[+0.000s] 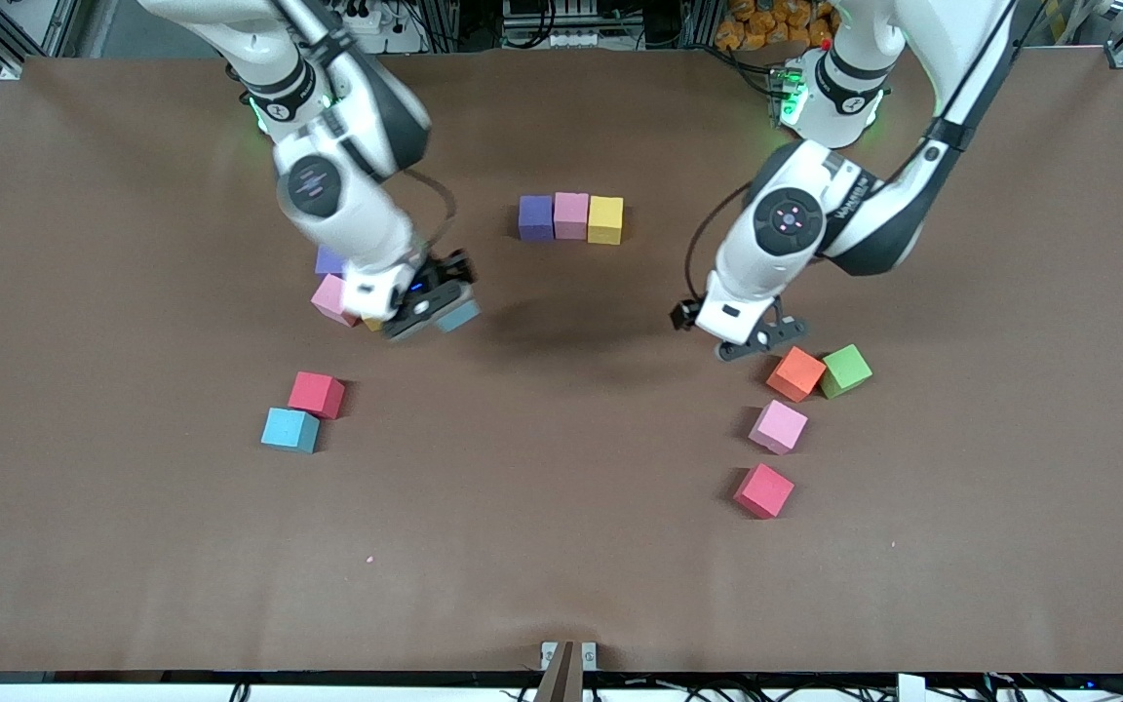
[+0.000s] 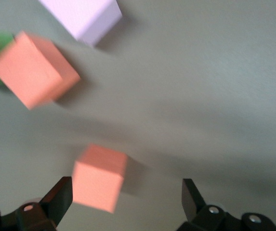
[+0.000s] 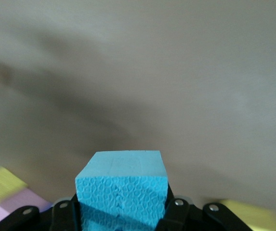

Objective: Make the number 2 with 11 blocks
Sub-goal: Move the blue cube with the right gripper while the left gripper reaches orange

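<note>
Front view: a green foam cube [image 1: 846, 370] is sitting beside an orange foam cube [image 1: 795, 374] on the brown surface [image 1: 561, 546]; a purple-pink-yellow row of cubes [image 1: 571, 217] is lying midway between the arms. Left wrist view: the left gripper [image 2: 127, 197] is hovering wide open. Right wrist view: the right gripper [image 3: 123, 211] is clamping a light blue foam cube [image 3: 122, 185].

Purple foam cube [image 1: 535, 217], pink foam cube [image 1: 571, 214] and yellow foam cube [image 1: 605, 219] touch in a row on the brown table [image 1: 561, 546]. My right claw [image 1: 433, 312] grips a light blue foam cube [image 1: 460, 316] above it. My left claw [image 1: 752, 343] hangs over an orange foam cube [image 2: 99, 178].
</note>
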Robot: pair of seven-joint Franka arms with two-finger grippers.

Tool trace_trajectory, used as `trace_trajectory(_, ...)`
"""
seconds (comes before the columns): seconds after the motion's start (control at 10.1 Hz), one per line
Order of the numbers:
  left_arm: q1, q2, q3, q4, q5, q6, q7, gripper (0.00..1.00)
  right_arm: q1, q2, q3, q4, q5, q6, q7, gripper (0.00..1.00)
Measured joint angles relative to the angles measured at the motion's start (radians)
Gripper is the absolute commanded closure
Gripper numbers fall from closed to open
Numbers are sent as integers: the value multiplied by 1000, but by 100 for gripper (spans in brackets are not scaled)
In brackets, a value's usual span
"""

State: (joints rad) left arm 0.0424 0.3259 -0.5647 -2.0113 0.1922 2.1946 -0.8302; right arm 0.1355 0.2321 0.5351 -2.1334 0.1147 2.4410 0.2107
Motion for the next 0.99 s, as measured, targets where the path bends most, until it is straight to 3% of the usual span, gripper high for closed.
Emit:
trace_trajectory(0.3, 8, 7, 102, 55, 25, 0, 355, 0, 137, 60, -9, 3, -4, 104, 351, 67)
trace_trajectory(0.4, 10, 14, 117, 66, 25, 0, 410, 0, 200, 95, -39, 20, -28, 126, 455, 67)
trace_trajectory(0.69, 5, 23, 115, 37, 24, -15, 401, 0, 459, 222, -212, 191, -192, 71, 745, 67)
trace_trajectory(0.99, 0, -6, 90, -105, -27, 69, 333, 0, 622, 353, -304, 395, -220, -110, 841, 67)
